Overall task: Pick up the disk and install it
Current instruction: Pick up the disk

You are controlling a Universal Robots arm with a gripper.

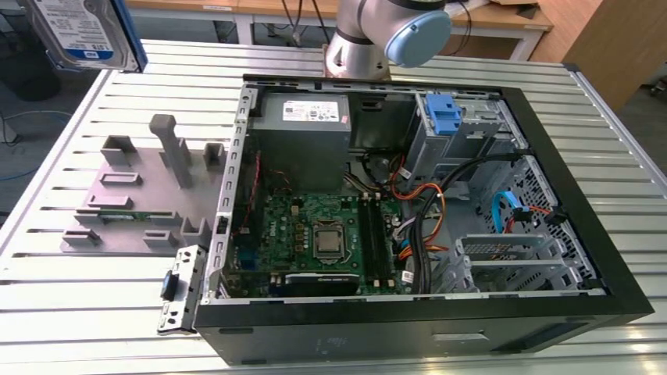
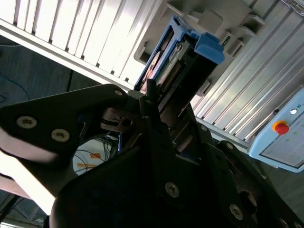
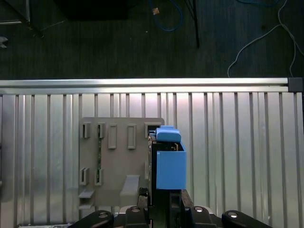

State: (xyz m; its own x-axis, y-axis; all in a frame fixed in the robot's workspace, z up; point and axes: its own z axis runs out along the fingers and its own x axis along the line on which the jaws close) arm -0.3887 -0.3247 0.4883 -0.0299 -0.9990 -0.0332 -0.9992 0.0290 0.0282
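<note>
Hanging above the bench at the exterior view's left, well apart from the open computer case, the disk sits clamped in the closed pincer. In that grip it hangs clear of the cables.

The arm stands at the far side of the scene. In the first wrist view its gripper faces straight down, jaws clamped on the disk.

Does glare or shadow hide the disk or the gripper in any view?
Exterior view: even light, the disk well lit. Second wrist view: the table slats glare white, and the gripper is a dark backlit mass holding the disk. First wrist view: even light on the disk's blue bracket; dark floor beyond the slats.
</note>
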